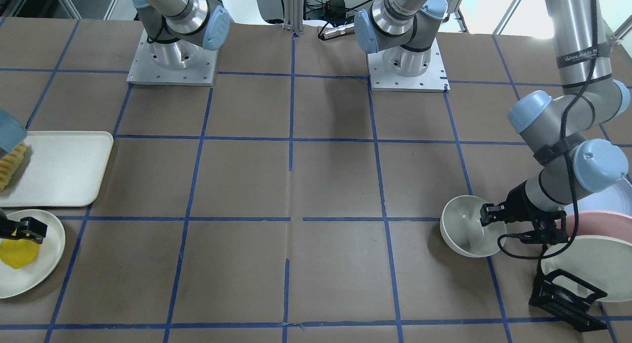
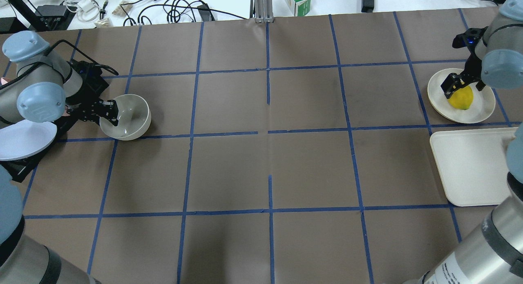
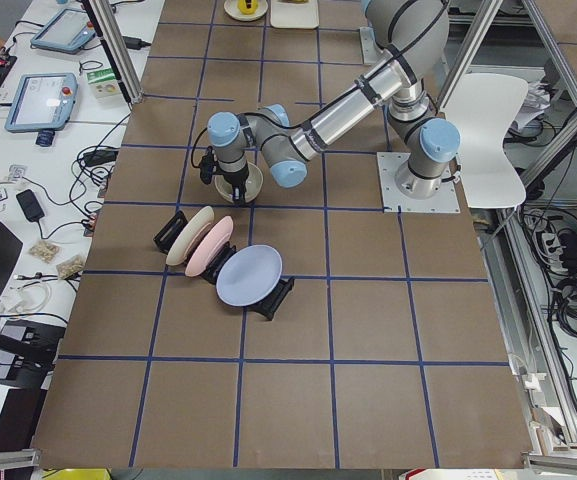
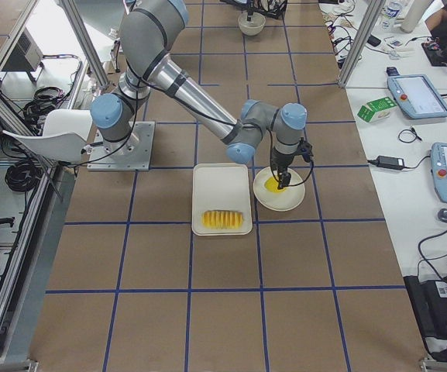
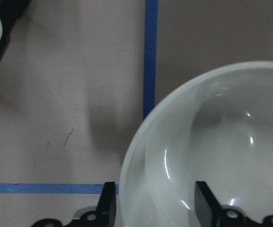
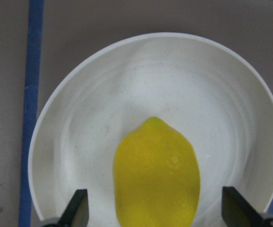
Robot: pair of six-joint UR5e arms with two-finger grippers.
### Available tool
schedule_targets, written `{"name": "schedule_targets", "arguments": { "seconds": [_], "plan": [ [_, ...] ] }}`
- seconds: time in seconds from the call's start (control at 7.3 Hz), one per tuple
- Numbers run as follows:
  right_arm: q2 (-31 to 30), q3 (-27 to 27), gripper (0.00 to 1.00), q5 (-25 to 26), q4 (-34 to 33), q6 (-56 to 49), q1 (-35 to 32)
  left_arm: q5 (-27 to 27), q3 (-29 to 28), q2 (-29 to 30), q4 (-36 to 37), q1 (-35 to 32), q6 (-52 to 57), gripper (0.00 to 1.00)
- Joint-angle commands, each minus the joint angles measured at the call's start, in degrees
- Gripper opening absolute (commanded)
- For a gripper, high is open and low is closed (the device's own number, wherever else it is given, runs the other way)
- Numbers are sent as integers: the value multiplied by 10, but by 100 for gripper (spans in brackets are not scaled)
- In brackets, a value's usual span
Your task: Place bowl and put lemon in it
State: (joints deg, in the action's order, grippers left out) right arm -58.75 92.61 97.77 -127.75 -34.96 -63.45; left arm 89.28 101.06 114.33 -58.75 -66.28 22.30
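Observation:
The off-white bowl stands on the table at my left, at the right in the front view and the left wrist view. My left gripper is open and straddles the bowl's near rim, one finger outside and one inside. The yellow lemon lies on a flat white plate at my far right. My right gripper is open, its fingers wide on either side of the lemon without touching it.
A white tray lies beside the lemon's plate, with ridged yellow sliced food on it. A black rack with blue, pink and white plates stands close behind my left wrist. Both arm bases sit at the robot's table edge.

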Motion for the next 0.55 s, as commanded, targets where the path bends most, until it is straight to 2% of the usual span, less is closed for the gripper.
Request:
{"name": "schedule_targets", "arguments": {
  "seconds": [0.0, 0.14, 0.27, 0.41],
  "plan": [
    [18, 0, 100, -5, -17, 3, 3, 3, -2, 0, 0, 0, 12, 0],
    [18, 0, 71, -7, -16, 9, 3, 2, -4, -1, 0, 0, 11, 0],
    [14, -1, 23, -6, -14, 9, 3, 3, -6, -4, 0, 0, 10, 0],
    [10, -1, 0, -1, -6, 10, 4, 3, -4, -8, -1, 0, 6, 0]
  ]
}}
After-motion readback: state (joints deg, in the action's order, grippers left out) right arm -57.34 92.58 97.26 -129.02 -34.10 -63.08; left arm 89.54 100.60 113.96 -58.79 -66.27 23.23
